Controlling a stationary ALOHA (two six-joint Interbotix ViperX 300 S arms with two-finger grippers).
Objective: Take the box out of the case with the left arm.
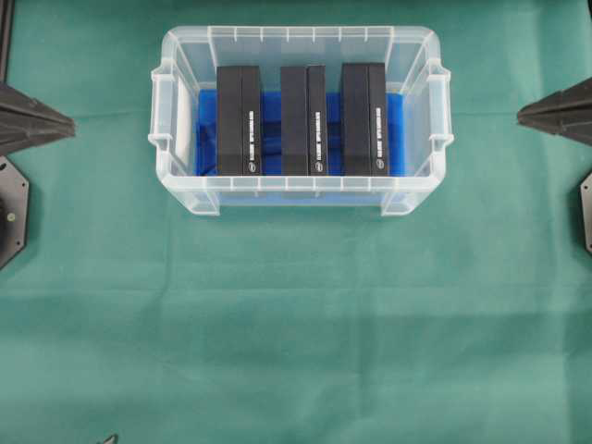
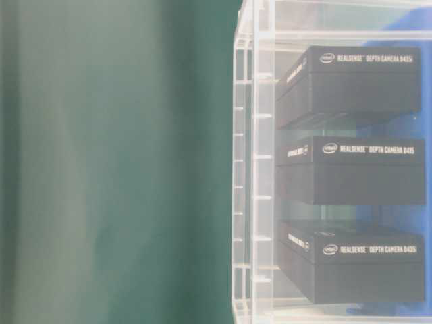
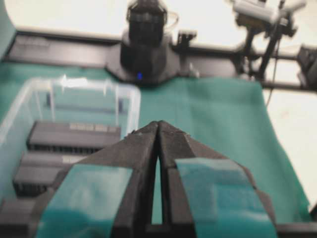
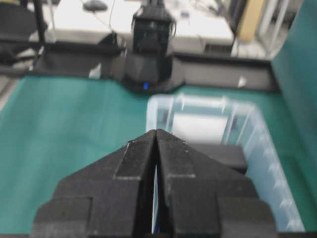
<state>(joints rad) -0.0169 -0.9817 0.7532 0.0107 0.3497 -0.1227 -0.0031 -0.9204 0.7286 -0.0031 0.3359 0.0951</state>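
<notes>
The clear plastic case (image 1: 301,190) sits at the table's far middle, with a blue sheet (image 1: 273,116) on its bottom. Three black boxes stand on edge inside it: left (image 1: 239,120), middle (image 1: 303,120) and right (image 1: 363,118). The table-level view shows their white lettering through the case wall (image 2: 253,169). My left gripper (image 1: 72,123) hangs left of the case, apart from it, its teal-padded jaws shut on nothing (image 3: 158,125). My right gripper (image 1: 522,115) is right of the case, shut and empty (image 4: 156,133).
Green cloth (image 1: 296,333) covers the table. Black arm bases stand at the left edge (image 1: 11,208) and right edge (image 1: 586,208). In the left wrist view, the opposite arm's base (image 3: 143,44) and a camera stand (image 3: 262,20) sit beyond the cloth.
</notes>
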